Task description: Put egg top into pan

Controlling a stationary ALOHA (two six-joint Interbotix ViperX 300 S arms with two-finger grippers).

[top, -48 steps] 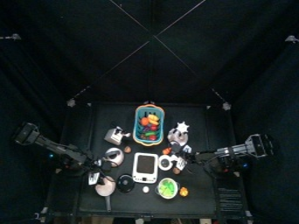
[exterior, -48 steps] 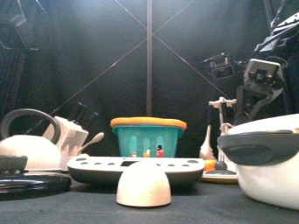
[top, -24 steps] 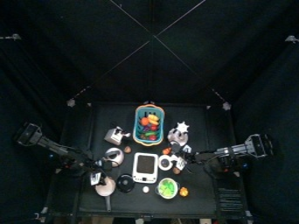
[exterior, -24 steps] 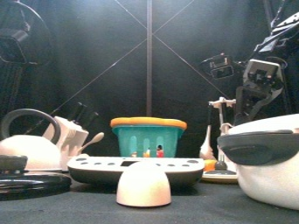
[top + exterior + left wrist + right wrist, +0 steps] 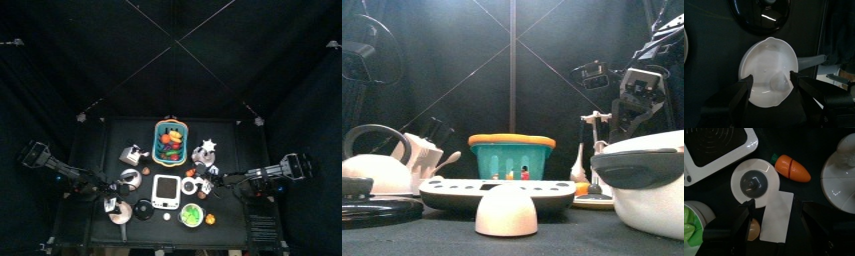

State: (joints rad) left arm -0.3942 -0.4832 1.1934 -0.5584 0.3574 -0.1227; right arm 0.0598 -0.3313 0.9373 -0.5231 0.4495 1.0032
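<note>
The pan (image 5: 765, 60), pale inside with a thin grey handle, lies below my left gripper (image 5: 772, 79), whose jaws stand open on either side of it and hold nothing. A small pale lump shows inside the pan; I cannot tell what it is. In the top view the pan (image 5: 120, 212) sits at the table's front left. The egg top (image 5: 506, 210), a white dome, stands on the table just right of it (image 5: 143, 209). My right gripper (image 5: 781, 220) hangs open over a white card (image 5: 777, 218).
A white kettle (image 5: 376, 170) stands at the left and a teal basket (image 5: 512, 155) in the middle behind a white scale (image 5: 509, 192). A big white pot (image 5: 643, 195) is near right. A carrot (image 5: 793, 168), a dark-centred round cup (image 5: 754, 180) and a white bowl of green pieces (image 5: 194, 214) lie under the right arm.
The left arm has come lower into the front view's upper left corner and shifted slightly in the top view. The egg top and the right arm have not moved.
</note>
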